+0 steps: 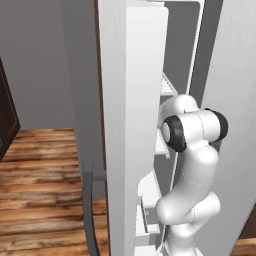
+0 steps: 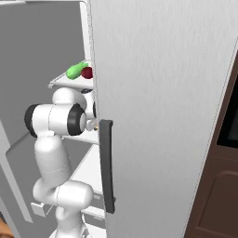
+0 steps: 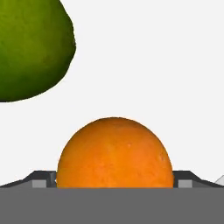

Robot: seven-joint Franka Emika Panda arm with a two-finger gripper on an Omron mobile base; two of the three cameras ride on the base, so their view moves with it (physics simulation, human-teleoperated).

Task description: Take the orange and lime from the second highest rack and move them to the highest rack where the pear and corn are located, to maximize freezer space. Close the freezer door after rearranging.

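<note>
Fingers spread wide, the gripper (image 3: 114, 181) straddles the orange (image 3: 114, 153) without clamping it (lime (image 3: 30, 48) nearby); an off-centre squeeze could roll the fruit away.

To my left, a plank floor (image 1: 45, 175) of warm brown wood runs to a plain grey wall (image 1: 40, 65). A dark brown cabinet (image 1: 7, 117) stands at the floor's left edge. To my right rises another dark brown cabinet panel (image 2: 218, 186). Light is even and soft.
</note>
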